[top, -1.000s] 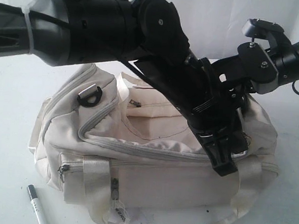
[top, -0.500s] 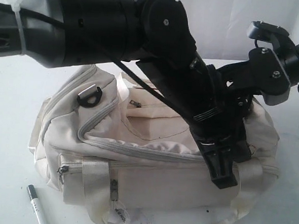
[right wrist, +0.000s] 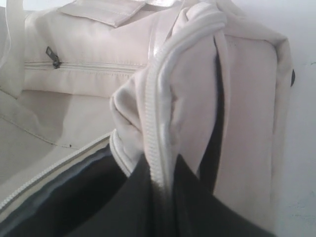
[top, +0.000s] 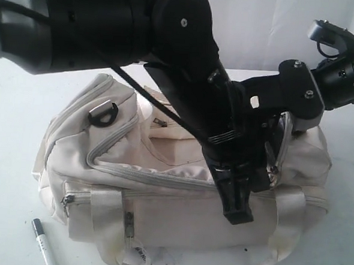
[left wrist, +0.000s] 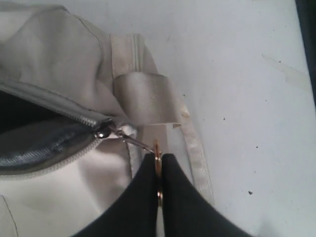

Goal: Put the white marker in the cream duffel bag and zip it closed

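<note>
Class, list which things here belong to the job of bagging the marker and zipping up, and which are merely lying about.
Belong to the job:
white marker
cream duffel bag
zip pull ring
left pincer, shut on that ring
right pincer, shut on the bag's zip edge

Merely there:
white table

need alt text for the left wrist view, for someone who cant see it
The left pincer is shut on the metal ring pull of the grey zipper on the cream duffel bag, which gapes open onto dark lining. A shiny webbing strap loops beside the slider, with the white table beyond.
</note>
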You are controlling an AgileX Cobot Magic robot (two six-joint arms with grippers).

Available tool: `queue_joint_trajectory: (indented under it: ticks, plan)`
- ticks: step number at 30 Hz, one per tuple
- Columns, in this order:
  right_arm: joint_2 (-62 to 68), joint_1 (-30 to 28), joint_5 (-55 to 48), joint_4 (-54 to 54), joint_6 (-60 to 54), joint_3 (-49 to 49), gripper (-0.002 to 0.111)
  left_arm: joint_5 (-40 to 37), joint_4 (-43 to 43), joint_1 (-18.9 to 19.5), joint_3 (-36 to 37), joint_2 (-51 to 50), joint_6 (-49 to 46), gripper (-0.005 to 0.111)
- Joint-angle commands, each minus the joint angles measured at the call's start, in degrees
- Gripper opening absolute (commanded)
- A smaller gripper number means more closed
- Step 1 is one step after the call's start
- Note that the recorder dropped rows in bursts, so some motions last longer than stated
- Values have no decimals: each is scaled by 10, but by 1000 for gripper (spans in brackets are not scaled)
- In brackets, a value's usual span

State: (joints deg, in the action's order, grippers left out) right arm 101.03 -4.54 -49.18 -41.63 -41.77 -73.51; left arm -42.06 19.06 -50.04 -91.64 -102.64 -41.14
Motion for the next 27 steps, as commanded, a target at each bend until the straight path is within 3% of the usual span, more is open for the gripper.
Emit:
queue_joint_trajectory:
  ticks: [1, 17, 27]
  plan:
    - [5, -21, 101, 5, -1, -13, 0, -113, 36, -17, 52, 33, 6, 0]
    - [5, -23, 42, -3, -5, -13, 4, 0, 36, -17, 77, 49, 5, 0]
    - [5, 15, 15, -3, -16, -13, 6, 68, 34, -15, 76, 20, -11, 0]
